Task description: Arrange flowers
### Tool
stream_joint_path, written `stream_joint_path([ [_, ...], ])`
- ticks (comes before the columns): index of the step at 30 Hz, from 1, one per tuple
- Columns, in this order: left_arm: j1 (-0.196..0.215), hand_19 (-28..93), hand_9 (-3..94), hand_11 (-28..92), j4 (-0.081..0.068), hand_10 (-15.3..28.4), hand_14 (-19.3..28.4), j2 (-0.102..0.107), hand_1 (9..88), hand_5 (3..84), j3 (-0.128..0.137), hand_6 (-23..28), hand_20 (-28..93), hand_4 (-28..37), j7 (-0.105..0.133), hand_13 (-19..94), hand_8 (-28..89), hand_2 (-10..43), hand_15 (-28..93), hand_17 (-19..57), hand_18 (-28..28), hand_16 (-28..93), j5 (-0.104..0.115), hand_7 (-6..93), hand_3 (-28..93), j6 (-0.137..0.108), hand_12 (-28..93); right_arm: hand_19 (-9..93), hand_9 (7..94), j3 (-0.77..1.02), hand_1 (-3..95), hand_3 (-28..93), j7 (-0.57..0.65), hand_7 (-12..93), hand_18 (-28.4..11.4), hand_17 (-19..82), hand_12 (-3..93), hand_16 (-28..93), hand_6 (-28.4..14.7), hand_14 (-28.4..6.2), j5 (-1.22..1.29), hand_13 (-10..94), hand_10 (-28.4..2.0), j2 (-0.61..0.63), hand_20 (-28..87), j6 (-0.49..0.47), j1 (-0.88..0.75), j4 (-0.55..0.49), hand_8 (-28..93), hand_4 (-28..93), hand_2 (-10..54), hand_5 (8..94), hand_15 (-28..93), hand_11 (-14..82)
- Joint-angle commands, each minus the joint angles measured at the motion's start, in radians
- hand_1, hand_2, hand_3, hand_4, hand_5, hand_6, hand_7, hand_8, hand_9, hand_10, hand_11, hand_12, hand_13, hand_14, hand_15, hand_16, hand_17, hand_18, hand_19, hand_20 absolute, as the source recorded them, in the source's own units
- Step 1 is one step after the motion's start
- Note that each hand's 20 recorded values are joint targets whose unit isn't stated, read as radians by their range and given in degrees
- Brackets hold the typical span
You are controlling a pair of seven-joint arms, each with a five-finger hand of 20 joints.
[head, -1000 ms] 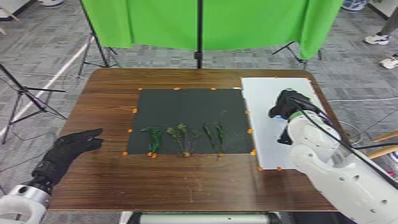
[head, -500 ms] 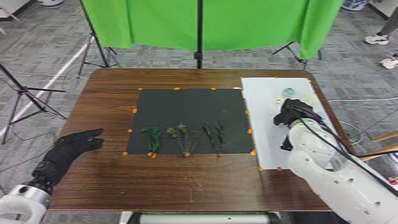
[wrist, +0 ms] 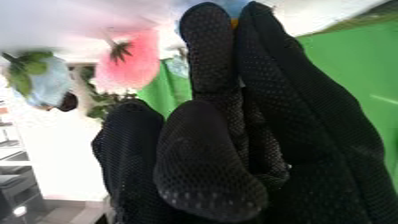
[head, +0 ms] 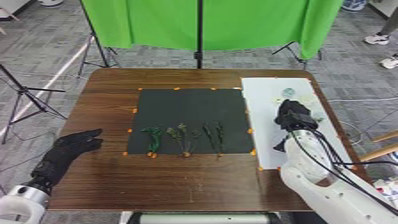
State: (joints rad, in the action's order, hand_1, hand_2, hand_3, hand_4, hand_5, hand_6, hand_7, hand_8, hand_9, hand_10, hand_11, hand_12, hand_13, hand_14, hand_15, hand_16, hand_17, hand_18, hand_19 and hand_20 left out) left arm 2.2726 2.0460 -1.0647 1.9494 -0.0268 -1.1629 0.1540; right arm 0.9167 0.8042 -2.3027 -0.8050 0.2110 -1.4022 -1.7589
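Right robot hand [head: 293, 114] over white sheet [head: 263, 92], fingers partly curled. Left robot hand [head: 75, 144] at surface [head: 178, 190] left, fingers loosely spread. Green stems [head: 155, 141] lie on black mat [head: 189, 107].

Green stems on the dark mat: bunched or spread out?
Spread out: the green stems lie in separate clusters, with bare dark mat between them.

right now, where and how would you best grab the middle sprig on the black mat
I'd pinch the middle sprig by its stems, just above their lower end, coming down from above at the near edge of the black mat. It lies flat, fans out at its far end and narrows toward the robot, so the stems should gather there.
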Motion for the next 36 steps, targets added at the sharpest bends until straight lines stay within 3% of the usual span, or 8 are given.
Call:
stream_joint_path([
  [1, 0.034, 15, 46.8, 18, 0.014, 15.5, 20.2, 0.001, 24.6, 47.7, -0.022, 6.4, 15, -26.4, 0.039, 36, -5, 8.8, 18, 4.6, 14.2, -1, 0.068, 8.0, 63, -0.179, 10, 93, 91.9, -0.009, 64.9, 52, -0.095, 25, -12.2, 71, 45.9, 30, -3.4, 0.8, -0.009, 94, -9.9, 0.044, 62, 0.087, 0.172, -0.166, 17, -7, -9.5, 79.3, 67, 12.2],
  [3, 0.039, 17, 47.9, 19, 0.015, 15.9, 20.3, 0.002, 23.1, 48.0, -0.029, 6.5, 15, -27.8, 0.064, 37, -6, 13.9, 19, 5.6, 14.1, -1, 0.085, 8.0, 63, -0.221, 10, 93, 91.9, -0.037, 64.9, 52, -0.158, 25, -11.9, 71, 45.9, 30, -3.3, 0.8, 0.024, 94, -9.9, 0.033, 62, 0.103, 0.238, -0.186, 17, -7, -9.5, 79.2, 67, 12.1],
  [6, 0.041, 18, 48.7, 19, 0.014, 16.3, 19.2, 0.007, 25.1, 48.8, -0.051, 6.9, 14, -28.2, 0.102, 37, -6, 26.8, 18, 8.3, 13.5, -3, 0.107, 8.9, 62, -0.288, 10, 93, 91.8, -0.154, 64.7, 53, -0.24, 26, -11.7, 71, 46.2, 30, -3.2, 1.0, 0.098, 94, -9.9, -0.003, 62, 0.115, 0.365, -0.179, 16, -7, -9.5, 78.9, 67, 12.0],
  [10, 0.035, 14, 48.8, 20, 0.01, 16.3, 16.4, 0.011, 29.0, 47.6, -0.076, 8.1, 12, -28.2, 0.146, 36, -6, 30.8, 15, 10.4, 11.0, -4, 0.133, 9.5, 61, -0.351, 9, 93, 91.0, -0.327, 64.1, 54, -0.323, 28, -11.4, 71, 46.3, 31, -2.7, 1.1, 0.33, 94, -9.6, -0.1, 63, 0.072, 0.538, -0.108, 16, -8, -9.5, 77.9, 67, 11.8],
  [12, 0.03, 13, 48.7, 20, 0.009, 16.3, 15.9, 0.013, 29.8, 47.0, -0.082, 8.5, 12, -28.2, 0.148, 36, -6, 31.2, 15, 10.9, 10.5, -4, 0.131, 9.5, 60, -0.353, 9, 93, 90.6, -0.389, 64.1, 54, -0.345, 28, -11.4, 71, 46.2, 31, -2.4, 1.1, 0.33, 94, -9.5, -0.161, 63, 0.048, 0.583, -0.056, 16, -8, -9.5, 77.5, 67, 11.5],
  [21, 0.002, 12, 48.7, 21, -0.01, 16.4, 16.5, 0.008, 29.5, 46.8, -0.103, 8.6, 12, -28.3, 0.135, 36, -7, 31.5, 15, 9.6, 9.8, -4, 0.125, 9.5, 60, -0.309, 9, 93, 90.0, -0.522, 63.3, 56, -0.448, 30, -11.3, 71, 45.9, 32, -1.9, 1.3, 0.452, 94, -9.2, -0.332, 63, -0.016, 0.641, 0.087, 15, -10, -9.5, 76.3, 67, 11.2],
  [30, -0.024, 11, 48.6, 21, -0.028, 16.6, 16.7, 0.014, 30.0, 46.8, -0.135, 8.9, 11, -28.3, 0.17, 36, -6, 31.7, 15, 10.2, 9.4, -4, 0.14, 9.0, 59, -0.337, 9, 93, 89.9, -0.586, 63.1, 56, -0.47, 31, -11.3, 71, 45.8, 32, -1.8, 1.1, 0.468, 94, -9.2, -0.416, 64, -0.071, 0.598, 0.152, 14, -11, -9.5, 76.0, 67, 11.2],
  [36, -0.049, 11, 48.5, 21, -0.042, 16.8, 17.1, 0.02, 29.1, 46.6, -0.158, 8.9, 11, -28.3, 0.17, 36, -6, 32.3, 15, 9.9, 9.5, -4, 0.147, 8.8, 58, -0.327, 9, 93, 90.0, -0.62, 63.2, 56, -0.472, 31, -11.6, 71, 45.4, 32, -1.7, 1.1, 0.472, 94, -9.0, -0.451, 64, -0.088, 0.595, 0.186, 13, -11, -9.5, 76.0, 68, 11.0],
])
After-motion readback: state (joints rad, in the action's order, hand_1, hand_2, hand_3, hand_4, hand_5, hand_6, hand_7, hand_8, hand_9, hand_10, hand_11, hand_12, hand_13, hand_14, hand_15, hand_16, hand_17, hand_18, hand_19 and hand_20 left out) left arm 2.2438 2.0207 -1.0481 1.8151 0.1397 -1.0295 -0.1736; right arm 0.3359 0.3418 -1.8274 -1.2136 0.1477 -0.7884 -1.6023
